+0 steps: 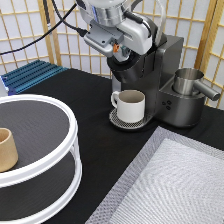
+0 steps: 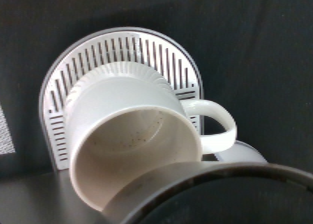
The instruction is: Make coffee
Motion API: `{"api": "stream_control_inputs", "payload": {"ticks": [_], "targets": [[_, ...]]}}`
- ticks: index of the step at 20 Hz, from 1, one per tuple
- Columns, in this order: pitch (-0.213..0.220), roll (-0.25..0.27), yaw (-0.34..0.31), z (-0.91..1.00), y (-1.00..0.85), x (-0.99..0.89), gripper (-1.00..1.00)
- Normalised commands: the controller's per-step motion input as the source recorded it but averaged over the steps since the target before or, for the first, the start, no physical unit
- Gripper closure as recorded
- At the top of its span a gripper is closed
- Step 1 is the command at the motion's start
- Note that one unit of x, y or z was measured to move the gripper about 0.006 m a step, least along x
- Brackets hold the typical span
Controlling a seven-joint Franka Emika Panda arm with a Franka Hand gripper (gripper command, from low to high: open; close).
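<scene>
A white ceramic mug point(image 1: 130, 105) with a side handle stands upright on the round slotted metal drip tray point(image 1: 117, 121) of a dark grey pod coffee machine point(image 1: 165, 80), directly below the tool point(image 1: 116, 54), which sits at the machine's brew head; whether its fingers are spread or closed, or hold anything, cannot be told from the exterior view. The wrist view looks down past the dark rim of the brew head into the mug point(image 2: 134, 150), whose pale inside appears empty, with the drip tray point(image 2: 123, 47) under it. Beside the machine, on the far side from the tool, a brushed steel pitcher point(image 1: 187, 80) with a long handle rests on the machine's base. Well away from the tool, toward the exterior view's left, a white two-tier round stand point(image 1: 60, 165) carries a small tan wooden cup point(image 1: 7, 149) on the black tabletop point(image 1: 100, 150). The mug looks rigid, fairly heavy, smooth and breakable; its handle or rim wall would likely give the surest hold.
</scene>
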Motion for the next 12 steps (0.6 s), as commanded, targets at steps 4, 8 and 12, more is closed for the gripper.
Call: {"api": "stream_control_inputs", "payload": {"ticks": [4, 8, 12], "targets": [[0.052, -0.003, -0.053, 0.22, 0.38, 0.23, 1.0], [0.021, -0.027, -0.07, 0.2, 0.4, 0.25, 1.0], [0.0, -0.051, -0.076, 0.03, 0.34, 0.25, -1.0]]}}
